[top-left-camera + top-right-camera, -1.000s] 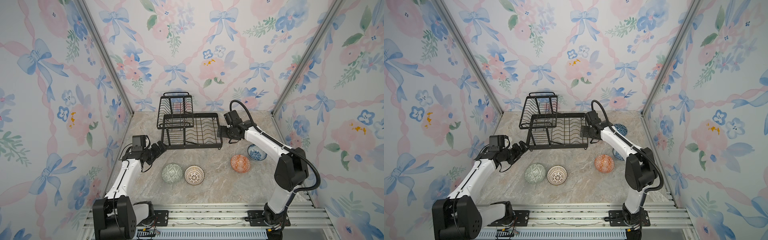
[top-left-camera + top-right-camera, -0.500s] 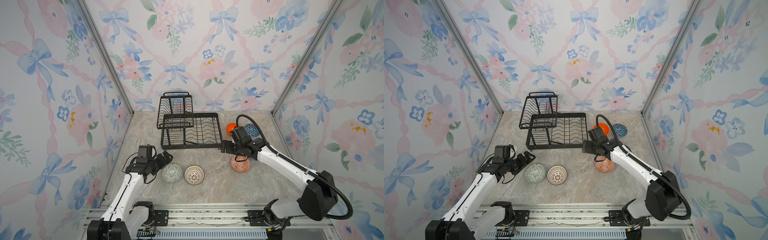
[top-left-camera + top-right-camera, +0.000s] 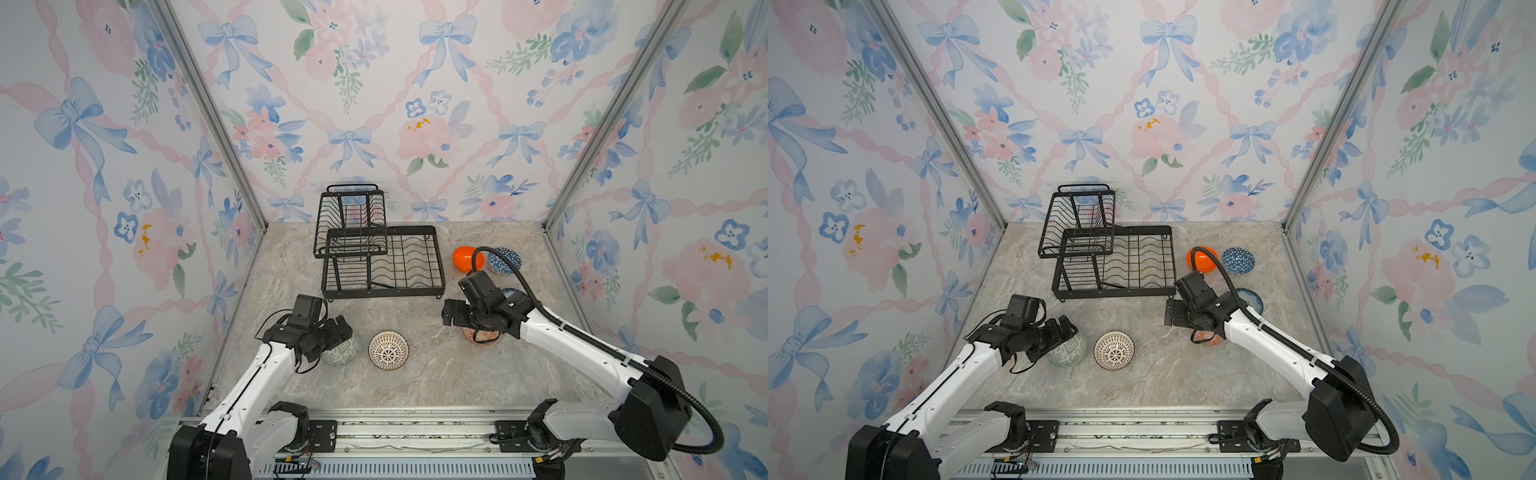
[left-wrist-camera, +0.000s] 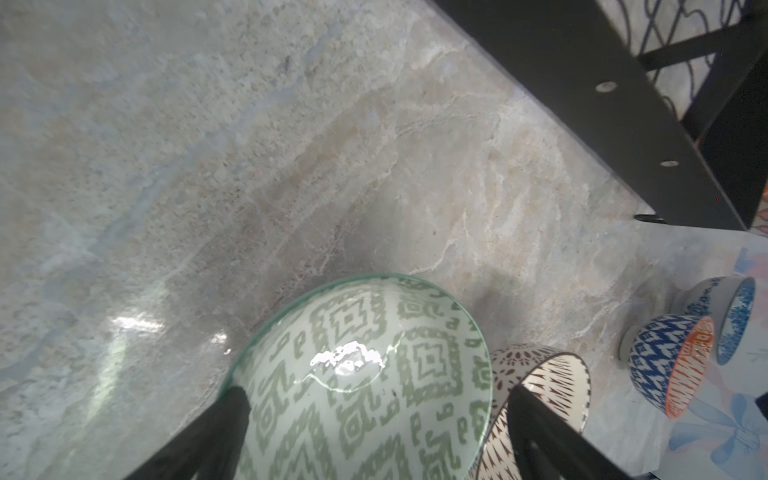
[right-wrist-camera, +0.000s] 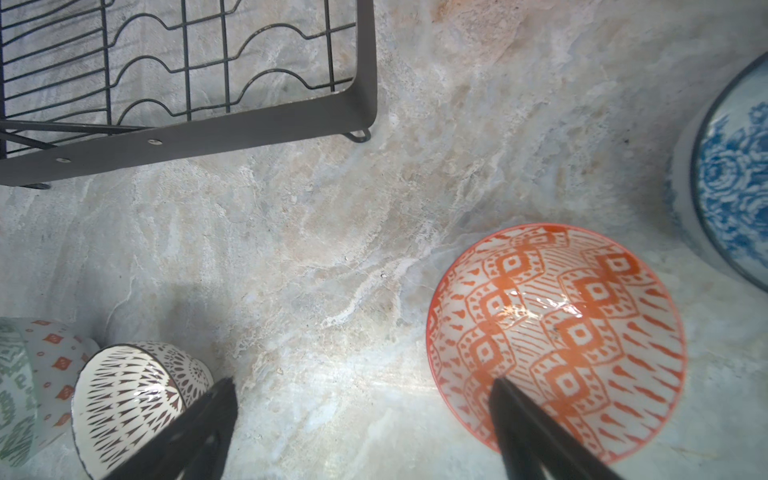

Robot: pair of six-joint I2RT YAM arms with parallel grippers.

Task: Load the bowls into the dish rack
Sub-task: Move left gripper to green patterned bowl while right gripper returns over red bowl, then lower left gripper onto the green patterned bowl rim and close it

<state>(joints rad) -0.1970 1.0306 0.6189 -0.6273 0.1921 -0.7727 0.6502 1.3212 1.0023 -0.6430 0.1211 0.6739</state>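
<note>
The black wire dish rack [image 3: 386,293] stands at the back middle. My left gripper [image 4: 376,395] is open, its fingers straddling the grey-green patterned bowl [image 4: 365,340]. The white bowl with brown lattice [image 3: 388,350] sits just right of it. My right gripper [image 5: 361,384] is open above the near rim of the orange-and-white patterned bowl [image 5: 557,324], with one finger over the bowl's inside and the other outside it. In both top views the arm hides most of that bowl. The plain orange bowl [image 3: 465,258] and the blue geometric bowl [image 3: 505,259] lie right of the rack. The blue-and-white floral bowl [image 3: 1252,299] peeks from behind the right arm.
All stands on a marble tabletop [image 3: 415,382] enclosed by flowered walls on three sides. A metal rail [image 3: 415,432] with both arm bases runs along the front edge. The rack's front right foot [image 5: 359,135] is near my right gripper.
Both arms came forward from the rack: the left gripper went down around the grey-green bowl, the right swung from the rack's right edge to the orange-and-white bowl. Both stayed open.
</note>
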